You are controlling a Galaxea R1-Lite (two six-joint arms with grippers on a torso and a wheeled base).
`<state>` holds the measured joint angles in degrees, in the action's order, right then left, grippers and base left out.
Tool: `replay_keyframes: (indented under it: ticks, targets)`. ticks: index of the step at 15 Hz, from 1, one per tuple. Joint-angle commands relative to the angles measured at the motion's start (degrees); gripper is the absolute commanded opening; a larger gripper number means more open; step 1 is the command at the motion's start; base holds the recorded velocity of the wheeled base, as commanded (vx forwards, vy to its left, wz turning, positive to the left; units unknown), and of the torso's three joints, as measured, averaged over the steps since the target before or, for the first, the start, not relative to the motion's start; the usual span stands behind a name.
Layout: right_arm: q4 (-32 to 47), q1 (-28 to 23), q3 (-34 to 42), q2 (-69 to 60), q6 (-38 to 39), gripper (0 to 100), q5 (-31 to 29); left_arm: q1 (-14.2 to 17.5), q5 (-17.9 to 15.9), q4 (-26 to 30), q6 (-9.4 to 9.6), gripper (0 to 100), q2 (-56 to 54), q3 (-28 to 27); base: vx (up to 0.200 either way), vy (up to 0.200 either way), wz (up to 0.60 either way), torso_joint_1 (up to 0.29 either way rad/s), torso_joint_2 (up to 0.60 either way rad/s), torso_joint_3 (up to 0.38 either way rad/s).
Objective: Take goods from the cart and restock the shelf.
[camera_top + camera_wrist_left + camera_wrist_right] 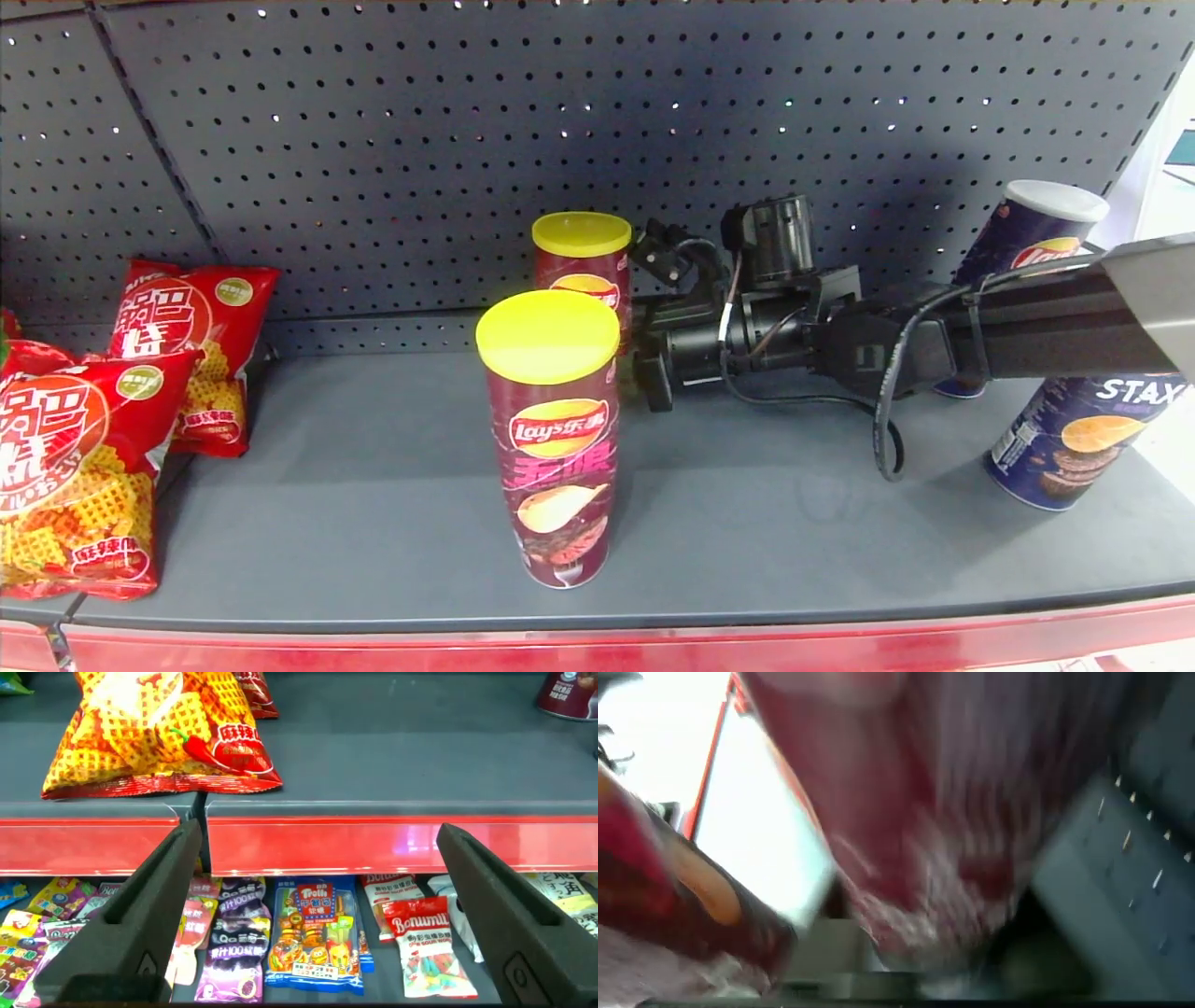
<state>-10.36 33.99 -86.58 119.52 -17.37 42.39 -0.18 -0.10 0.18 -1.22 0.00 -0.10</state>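
Two maroon chips cans with yellow lids stand upright on the grey shelf (373, 504): the front can (556, 448) mid-shelf, the rear can (583, 266) by the pegboard. My right gripper (644, 322) reaches in from the right, right against the rear can, which is blurred and very close as the maroon can (943, 821) in the right wrist view. My left gripper (318, 924) hangs open with nothing in it before the shelf's red front edge (374, 845), its fingers (140, 915) wide apart.
Red snack bags (84, 457) lie at the shelf's left end. Two dark blue cans (1074, 439) stand at the right, beside and behind my right arm. Candy bags (313, 938) fill the lower shelf. Bare shelf lies between the bags and the front can.
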Motion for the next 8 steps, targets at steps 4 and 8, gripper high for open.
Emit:
replay_keyframes:
  ticks: [4, 8]
  targets:
    - [-0.62, -0.06, -0.08, -0.42, 0.23, 100, 0.15, 0.01, 0.01, -0.01, -0.01, 100, 0.09, 0.01, 0.0, 0.0, 0.0, 0.0, 0.0, 0.0]
    - [-0.62, -1.47, 2.99, -3.5, 0.41, 100, 0.15, 0.01, 0.01, -0.01, -0.01, 100, 0.09, 0.01, 0.0, 0.0, 0.0, 0.0, 0.0, 0.0]
